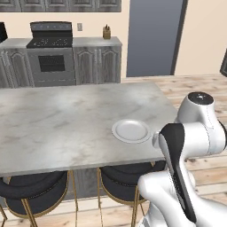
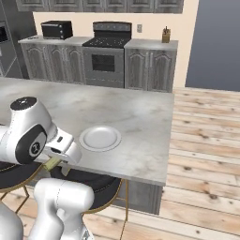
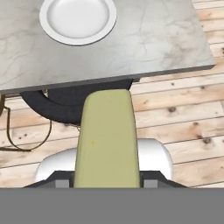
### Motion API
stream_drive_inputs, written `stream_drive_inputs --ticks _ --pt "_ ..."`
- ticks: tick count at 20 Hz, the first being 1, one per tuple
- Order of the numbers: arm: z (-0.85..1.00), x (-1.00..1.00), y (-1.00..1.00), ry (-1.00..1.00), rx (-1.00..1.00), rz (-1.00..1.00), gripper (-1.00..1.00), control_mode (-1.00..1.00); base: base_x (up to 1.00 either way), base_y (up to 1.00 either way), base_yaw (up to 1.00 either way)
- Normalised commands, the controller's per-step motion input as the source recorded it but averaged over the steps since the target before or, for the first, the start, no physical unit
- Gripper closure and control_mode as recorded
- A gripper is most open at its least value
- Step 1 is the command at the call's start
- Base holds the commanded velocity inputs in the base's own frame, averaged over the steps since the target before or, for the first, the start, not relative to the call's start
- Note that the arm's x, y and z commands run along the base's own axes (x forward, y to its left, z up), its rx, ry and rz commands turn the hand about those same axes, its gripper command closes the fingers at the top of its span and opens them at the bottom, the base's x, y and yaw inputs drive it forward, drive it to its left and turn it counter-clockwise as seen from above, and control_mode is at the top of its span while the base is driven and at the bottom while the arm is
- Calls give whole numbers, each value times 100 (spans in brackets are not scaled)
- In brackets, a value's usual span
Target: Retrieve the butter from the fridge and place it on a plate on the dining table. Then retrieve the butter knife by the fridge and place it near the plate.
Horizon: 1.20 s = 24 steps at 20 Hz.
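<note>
Left base view: white plate [image 1: 131, 131] on dining table [image 1: 66, 124] near front edge; stools [image 1: 33, 188] beneath.
Right base view: hand [image 2: 56, 161] off dining table's near edge, closed on butter [image 2: 53, 162].
Hand view: butter [image 3: 108, 140] gripped lengthwise, above floor [image 3: 183, 118]; plate [image 3: 78, 18] beyond.

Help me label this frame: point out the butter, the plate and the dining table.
butter [image 3: 108, 140], hand view, middle of its broad yellow face.
plate [image 1: 131, 131], left base view, centre of the dish.
dining table [image 1: 57, 119], left base view, bare marbled top left of the plate.
</note>
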Motion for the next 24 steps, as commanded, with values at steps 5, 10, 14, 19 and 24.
stream_drive_inputs --ticks 5,10,14,19,24 --pt "0 63 -2 -1 0 10 100 -100 0 0 0" --pt "0 92 -34 6 1 26 100 -100 0 0 0" --pt "1 84 -3 13 0 23 100 -100 0 0 0" --pt "1 68 1 6 0 17 100 -100 0 0 0" --pt "0 80 6 6 0 7 100 -100 0 0 0"
